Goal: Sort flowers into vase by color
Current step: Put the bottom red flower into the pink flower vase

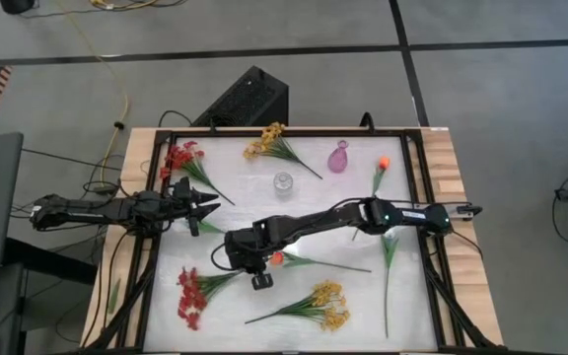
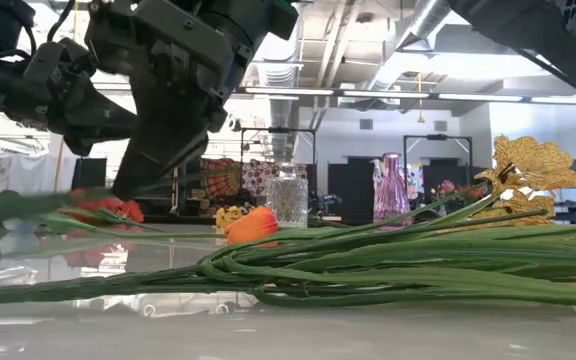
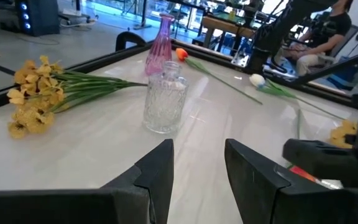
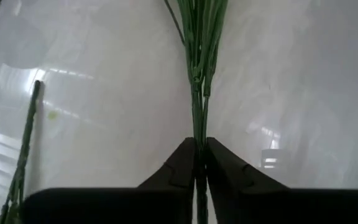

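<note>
My right gripper [image 4: 199, 144] reaches over the table's near left part [image 1: 227, 261] and is shut on a bundle of green stems. These look like the stems of the red spray [image 1: 193, 291]; its blossoms fall outside the right wrist view. An orange tulip [image 1: 277, 258] lies on the table beside that arm. A clear glass vase [image 1: 283, 183] and a pink vase [image 1: 337, 158] stand at the far middle. My left gripper [image 3: 197, 168] waits open at the left edge [image 1: 203, 203], pointing level at the clear vase [image 3: 165, 102]. My right gripper pinches several thin green stems together [image 4: 199, 134] between its two fingers. The fingers slant down from the table's right. The stems run on ahead of the fingers, roughly in line with them. Whether the blossom end rests on the table cannot be told.
A second red spray [image 1: 180, 158] and a yellow spray [image 1: 269, 143] lie at the far left. An orange tulip [image 1: 383, 166] lies far right, a long-stemmed flower [image 1: 389, 276] along the right side, and a yellow spray [image 1: 323, 306] near the front. A black frame [image 1: 146, 247] borders the table.
</note>
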Controlling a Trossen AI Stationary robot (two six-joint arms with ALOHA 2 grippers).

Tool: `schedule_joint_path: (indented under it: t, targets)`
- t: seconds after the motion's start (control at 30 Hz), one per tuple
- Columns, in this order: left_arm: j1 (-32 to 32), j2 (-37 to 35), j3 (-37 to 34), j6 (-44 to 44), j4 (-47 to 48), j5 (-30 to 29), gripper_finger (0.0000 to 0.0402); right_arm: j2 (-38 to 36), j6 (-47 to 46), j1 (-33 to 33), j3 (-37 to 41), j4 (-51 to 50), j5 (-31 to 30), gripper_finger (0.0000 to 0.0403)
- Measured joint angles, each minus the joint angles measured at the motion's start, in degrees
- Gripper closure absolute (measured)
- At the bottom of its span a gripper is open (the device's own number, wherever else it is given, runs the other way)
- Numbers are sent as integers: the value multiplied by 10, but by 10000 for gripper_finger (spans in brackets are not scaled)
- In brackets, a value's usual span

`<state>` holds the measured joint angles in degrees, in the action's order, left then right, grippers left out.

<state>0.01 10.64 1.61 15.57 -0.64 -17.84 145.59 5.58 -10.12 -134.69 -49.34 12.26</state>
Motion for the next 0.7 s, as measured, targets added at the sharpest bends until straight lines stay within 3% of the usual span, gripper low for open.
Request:
schedule_joint_path:
  t: [0.37, 0.7]
  targets:
    - [0, 2, 0, 0, -1, -7, 270, 8, -13, -10, 0, 41, -34, 213]
    - [0, 9, 0, 0, -1, -10, 270, 54, -20, -33, -2, 75, -46, 200]
